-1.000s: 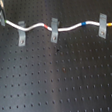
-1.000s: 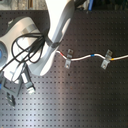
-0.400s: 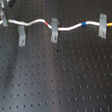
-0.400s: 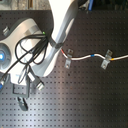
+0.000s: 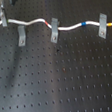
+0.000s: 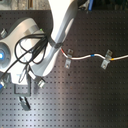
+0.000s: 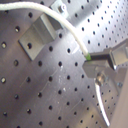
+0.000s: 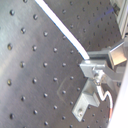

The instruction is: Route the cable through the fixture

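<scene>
In the second exterior view the arm [image 6: 62,25] reached down from the top over the perforated table [image 6: 90,100], its body hiding the pincer. In the first wrist view the pincer [image 7: 97,65] was closed on the cable [image 7: 65,25], one finger [image 7: 107,57] pressed against the cord. In the first exterior view the cable [image 5: 68,27] ran along the far side of the table, past the fixture [image 5: 22,35] nearest the pincer and across two more clips [image 5: 54,30].
</scene>
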{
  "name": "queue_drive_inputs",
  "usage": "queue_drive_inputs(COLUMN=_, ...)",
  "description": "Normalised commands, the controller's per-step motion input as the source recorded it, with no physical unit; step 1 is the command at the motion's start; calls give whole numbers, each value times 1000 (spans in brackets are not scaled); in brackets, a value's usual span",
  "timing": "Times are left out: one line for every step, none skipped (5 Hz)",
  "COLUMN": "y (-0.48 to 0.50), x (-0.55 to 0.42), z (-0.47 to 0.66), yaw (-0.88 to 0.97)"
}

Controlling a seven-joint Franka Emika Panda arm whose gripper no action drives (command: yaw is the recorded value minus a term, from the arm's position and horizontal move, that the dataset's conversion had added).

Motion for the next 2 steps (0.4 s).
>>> queue_drive_inputs(y=253, x=-386, z=515, yaw=383)
queue_drive_inputs(y=29, x=-206, z=403, yaw=237)
